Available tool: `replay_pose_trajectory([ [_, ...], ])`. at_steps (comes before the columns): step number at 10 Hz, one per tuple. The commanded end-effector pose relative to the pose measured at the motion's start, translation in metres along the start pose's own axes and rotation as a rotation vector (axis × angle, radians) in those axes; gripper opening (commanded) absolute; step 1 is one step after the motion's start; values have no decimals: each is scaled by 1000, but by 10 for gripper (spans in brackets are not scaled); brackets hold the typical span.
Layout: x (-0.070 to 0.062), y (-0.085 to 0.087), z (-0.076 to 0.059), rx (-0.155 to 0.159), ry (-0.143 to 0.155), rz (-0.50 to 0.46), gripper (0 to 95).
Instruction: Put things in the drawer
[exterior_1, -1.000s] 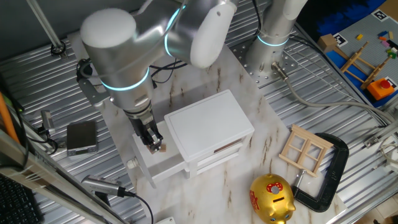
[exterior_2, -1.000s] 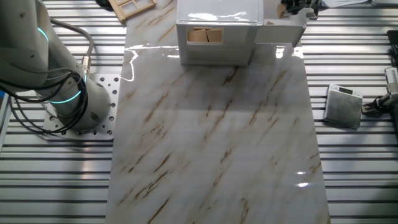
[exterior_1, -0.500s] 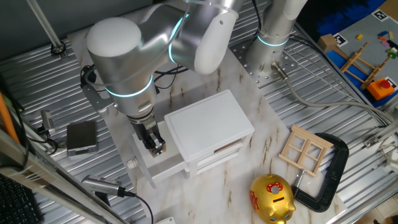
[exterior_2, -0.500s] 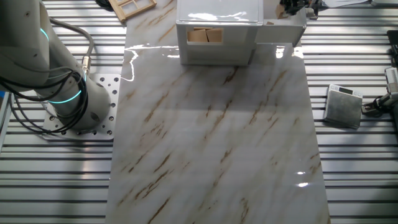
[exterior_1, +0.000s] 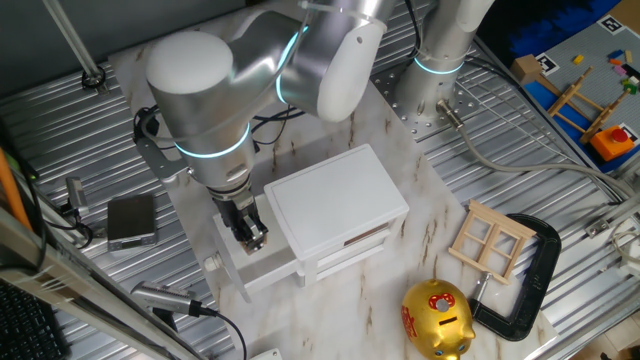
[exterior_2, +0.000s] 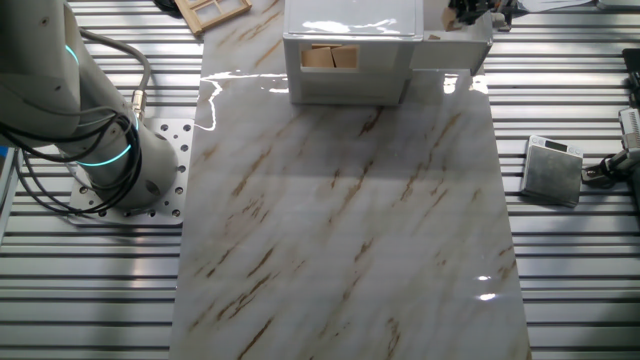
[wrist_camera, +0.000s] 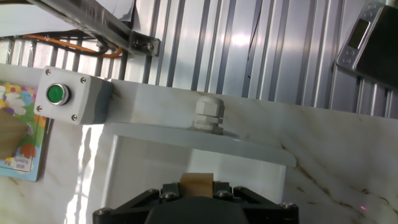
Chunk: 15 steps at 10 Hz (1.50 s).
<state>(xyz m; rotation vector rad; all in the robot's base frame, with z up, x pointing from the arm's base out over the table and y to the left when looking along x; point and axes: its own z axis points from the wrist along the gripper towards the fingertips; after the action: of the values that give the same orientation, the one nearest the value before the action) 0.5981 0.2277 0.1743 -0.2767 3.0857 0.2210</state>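
Lower now, the gripper (exterior_1: 249, 235) has sunk toward the open drawer (exterior_1: 255, 262) at lower left, pinching a wooden cube (wrist_camera: 196, 184). Light, rigid, smooth-sided, I'd say; flat opposite faces suit the grip.

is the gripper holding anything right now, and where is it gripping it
Yes. The black two-finger gripper pinches a tiny tan-brown wooden cube by its opposite sides, above the open white top drawer.

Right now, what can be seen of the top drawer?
The top drawer is shallow, white, painted-looking, pulled out from the white cabinet. A small round knob sits on its front. The claw hangs over its open tray with a tan wooden cube between its fingers. Contents otherwise hidden.
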Motion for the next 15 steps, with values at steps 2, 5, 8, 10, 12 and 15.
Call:
replay_pose_trajectory([
  [2,0,-1,2,2,-7,-4,0],
  [5,0,-2,3,3,-11,-15,190],
  [8,0,-2,3,3,-14,-22,190],
  [10,0,-2,3,4,-19,-26,380],
  [12,0,-2,3,5,-20,-30,380],
  [15,0,-2,3,6,-18,-42,380],
])
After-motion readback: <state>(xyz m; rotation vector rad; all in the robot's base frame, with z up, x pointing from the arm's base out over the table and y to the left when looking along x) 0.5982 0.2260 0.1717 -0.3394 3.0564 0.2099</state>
